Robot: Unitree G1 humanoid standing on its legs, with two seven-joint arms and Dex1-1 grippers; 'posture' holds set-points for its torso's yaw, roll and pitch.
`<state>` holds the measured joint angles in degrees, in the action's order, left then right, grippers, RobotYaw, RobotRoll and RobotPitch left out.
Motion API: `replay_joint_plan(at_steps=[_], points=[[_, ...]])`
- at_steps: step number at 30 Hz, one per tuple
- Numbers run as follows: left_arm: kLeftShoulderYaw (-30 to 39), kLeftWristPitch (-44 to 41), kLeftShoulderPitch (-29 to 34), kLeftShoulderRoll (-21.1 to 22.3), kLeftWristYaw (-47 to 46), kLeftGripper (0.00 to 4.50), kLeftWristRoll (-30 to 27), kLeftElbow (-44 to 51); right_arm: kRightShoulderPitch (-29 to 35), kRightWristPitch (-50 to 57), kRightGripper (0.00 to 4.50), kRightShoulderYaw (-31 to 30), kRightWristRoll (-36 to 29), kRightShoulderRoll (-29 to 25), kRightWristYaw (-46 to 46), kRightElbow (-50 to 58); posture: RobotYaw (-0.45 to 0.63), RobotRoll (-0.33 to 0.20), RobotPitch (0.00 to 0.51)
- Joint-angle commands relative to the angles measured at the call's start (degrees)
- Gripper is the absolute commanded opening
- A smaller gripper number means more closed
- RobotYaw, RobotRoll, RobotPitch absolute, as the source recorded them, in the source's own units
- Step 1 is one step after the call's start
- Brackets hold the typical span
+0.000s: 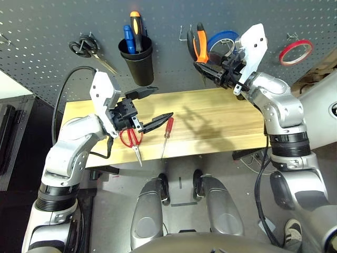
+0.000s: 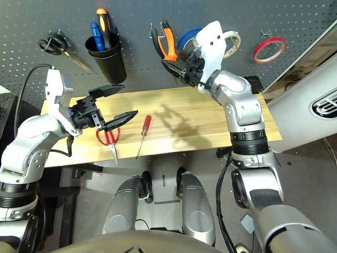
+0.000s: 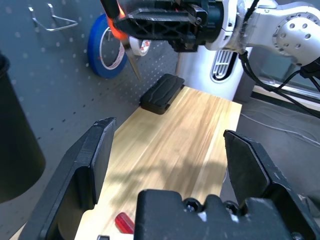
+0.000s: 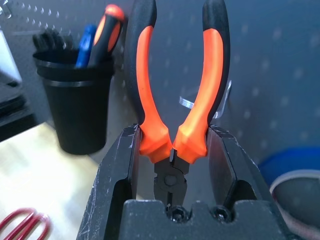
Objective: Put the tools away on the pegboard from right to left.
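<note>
The pegboard point(image 1: 47, 31), dark grey and dotted with holes, stands behind both pincers, and the right pincer point(image 1: 206, 69) is raised against it. The wooden table point(image 1: 210, 124) lies below that pincer and beneath the left pincer point(image 1: 150, 108).

The right pincer is clamped on the orange-and-black-handled pliers point(image 4: 175, 107). In the right wrist view its two fingers point(image 4: 120, 170) press the pliers at the base of the handles, with the handles rising beyond the fingertips toward a metal hook point(image 4: 192, 102) on the board. A blue tape roll point(image 1: 221, 38) hangs just beside this pincer, on its right. The thin red tape ring point(image 1: 295, 51) hangs on a hook further to the pincer's right.

A black cup point(image 1: 137, 60) is fixed to the board up and behind the left pincer, well to the left of the right pincer. It holds a blue-handled and an orange-and-black-handled screwdriver. Black-handled scissors point(image 1: 87, 50) hang on the board to the left of the cup.

The left pincer stands wide apart and holds nothing, hovering above the table's left part. The red-handled scissors point(image 1: 131, 138) lie on the table just below it. The slim red-handled screwdriver point(image 1: 167, 134) lies just to the right of its lower finger. A small black block point(image 3: 161, 93) rests on the table at the foot of the board, ahead of the left pincer.
</note>
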<state>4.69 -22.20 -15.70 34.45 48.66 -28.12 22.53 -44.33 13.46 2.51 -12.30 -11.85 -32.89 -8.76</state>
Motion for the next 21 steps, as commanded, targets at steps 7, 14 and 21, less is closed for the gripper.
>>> replay_joint_plan(at_steps=[7,14,21], points=[[1.9,-1.6,1.5,1.8,-1.3,4.5,-2.0,4.0,-7.8,-22.4,2.06,-1.6,7.0,5.2,9.4,-11.5,0.03,0.0,0.177],[1.7,-2.0,1.6,2.5,-1.4,4.5,-2.1,4.3,-12.8,-30.3,2.06,-1.9,10.2,7.7,15.9,-19.4,0.03,0.0,0.176],[2.2,-2.7,2.0,3.4,-1.2,4.5,-2.5,4.9,-17.8,-38.0,2.06,-2.1,13.2,8.9,21.7,-28.7,0.04,0.0,0.184]])
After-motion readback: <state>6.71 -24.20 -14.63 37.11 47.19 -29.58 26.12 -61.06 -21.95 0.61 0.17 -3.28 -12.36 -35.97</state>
